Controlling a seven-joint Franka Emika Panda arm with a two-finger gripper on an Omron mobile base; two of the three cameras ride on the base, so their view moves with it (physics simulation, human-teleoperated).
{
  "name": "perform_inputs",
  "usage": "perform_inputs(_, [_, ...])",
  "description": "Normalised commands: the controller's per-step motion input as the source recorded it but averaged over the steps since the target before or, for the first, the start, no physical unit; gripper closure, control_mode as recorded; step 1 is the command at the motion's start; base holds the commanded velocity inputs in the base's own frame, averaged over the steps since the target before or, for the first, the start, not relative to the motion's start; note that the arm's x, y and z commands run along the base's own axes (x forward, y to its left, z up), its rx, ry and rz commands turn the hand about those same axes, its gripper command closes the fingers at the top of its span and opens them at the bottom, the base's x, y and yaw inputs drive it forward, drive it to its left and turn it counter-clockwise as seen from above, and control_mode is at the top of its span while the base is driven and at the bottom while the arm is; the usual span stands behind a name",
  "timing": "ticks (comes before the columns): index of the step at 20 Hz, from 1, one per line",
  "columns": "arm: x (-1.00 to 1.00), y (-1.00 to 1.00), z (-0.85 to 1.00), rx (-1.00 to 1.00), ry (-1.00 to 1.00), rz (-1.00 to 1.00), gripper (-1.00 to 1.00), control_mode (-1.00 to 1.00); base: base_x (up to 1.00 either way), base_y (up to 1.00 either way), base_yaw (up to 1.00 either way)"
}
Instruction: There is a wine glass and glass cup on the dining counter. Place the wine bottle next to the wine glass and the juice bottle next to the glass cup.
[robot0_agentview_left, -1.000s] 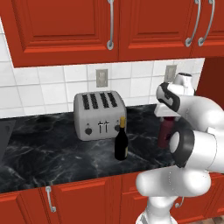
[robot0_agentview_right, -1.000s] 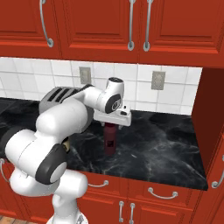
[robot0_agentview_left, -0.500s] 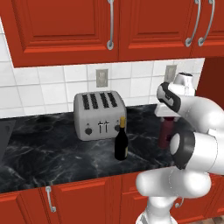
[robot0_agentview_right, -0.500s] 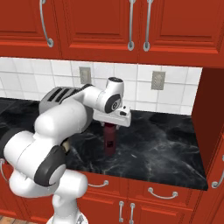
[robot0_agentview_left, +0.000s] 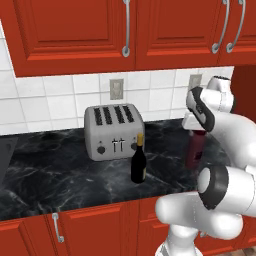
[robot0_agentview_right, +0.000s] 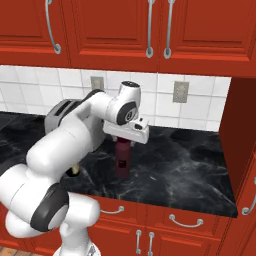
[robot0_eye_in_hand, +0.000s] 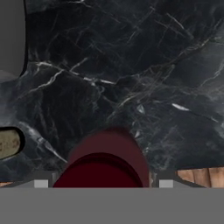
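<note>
While upright, tool (robot0_agentview_right: 124, 142) atop juice bottle (robot0_agentview_right: 122, 159)

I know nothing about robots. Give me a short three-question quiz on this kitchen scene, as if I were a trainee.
1. True or false: the wine bottle stands in front of the toaster.
2. Which bottle are the gripper fingers around: A wine bottle, B juice bottle?
3. Fill in: the wine bottle stands on the black marble ____.

Key: 1 true. 2 B. 3 counter.
</note>
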Motion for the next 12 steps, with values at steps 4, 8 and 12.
perform_inputs(4, [-0.33,0.04,0.28,0.00,0.00,-0.03,1.00,-1.00,0.00,0.00,0.00])
perform_inputs(8, [-0.24,0.08,0.14,-0.01,0.00,0.00,1.00,-1.00,0.00,0.00,0.00])
perform_inputs(12, [-0.09,0.11,0.03,-0.03,0.00,-0.01,1.00,-1.00,0.00,0.00,0.00])
